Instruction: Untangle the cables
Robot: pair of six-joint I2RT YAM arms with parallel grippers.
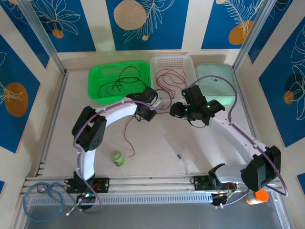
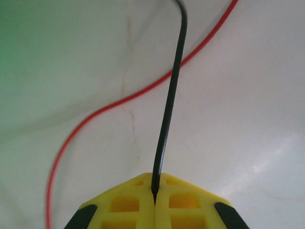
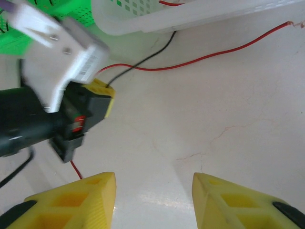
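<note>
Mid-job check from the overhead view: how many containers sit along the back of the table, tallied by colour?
Green bin: 1
White basket: 1
Pale mint tub: 1
Total: 3

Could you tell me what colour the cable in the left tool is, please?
Black; the cable shows best in the left wrist view.

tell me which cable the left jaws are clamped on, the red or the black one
The black cable: it runs straight into the shut jaws of the left gripper. The red cable only curves past behind it, ungripped.
</note>
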